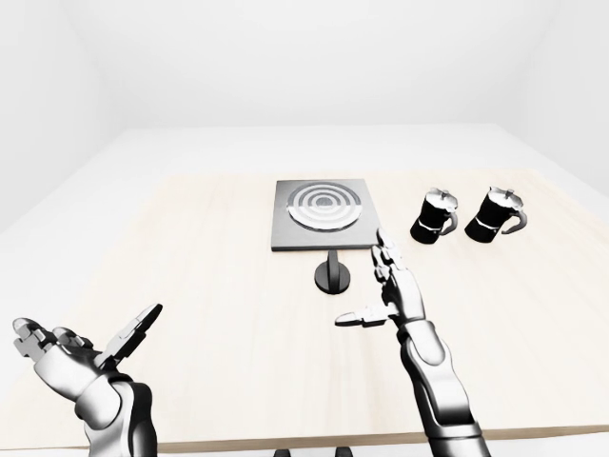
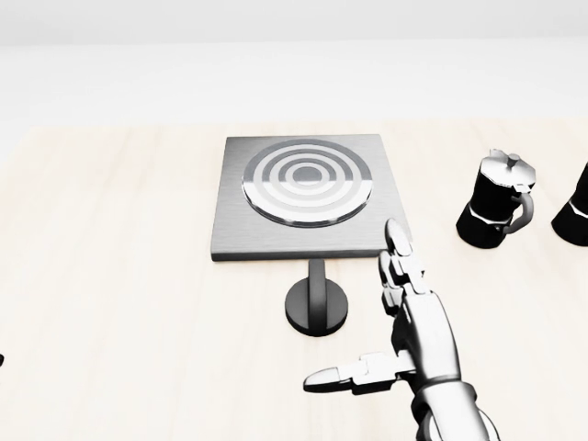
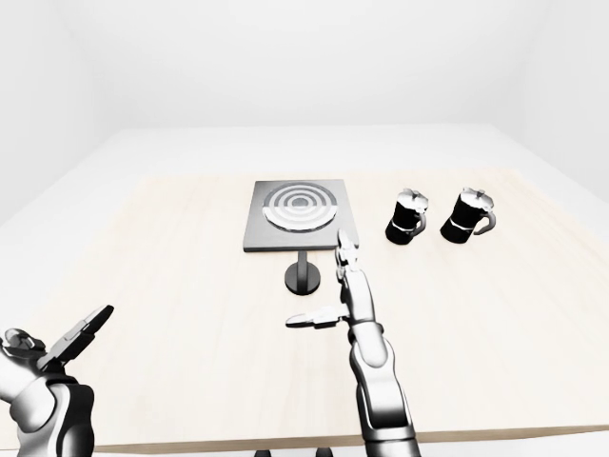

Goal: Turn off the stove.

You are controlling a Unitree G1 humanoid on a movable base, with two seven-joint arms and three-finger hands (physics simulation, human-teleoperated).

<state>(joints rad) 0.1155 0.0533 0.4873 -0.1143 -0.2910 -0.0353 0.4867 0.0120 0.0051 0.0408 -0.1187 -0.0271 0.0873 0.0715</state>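
Note:
In the head view the stove (image 2: 310,195) is a square grey plate with a ringed round burner. Just below it on the table lies its knob (image 2: 317,308), a black round dial with an upright bar across it. My right hand (image 2: 355,306) hovers to the right of the knob, open, fingers pointing up the picture and thumb stretched left. It is apart from the knob and holds nothing. In the left-eye view my left hand (image 1: 88,333) is low at the bottom left, open and empty, far from the stove.
Two black moka pots (image 2: 497,213) (image 2: 574,216) stand right of the stove. Everything rests on a light wooden table (image 2: 110,276); its near edge (image 1: 285,444) runs along the bottom of the left-eye view. White floor and walls surround it.

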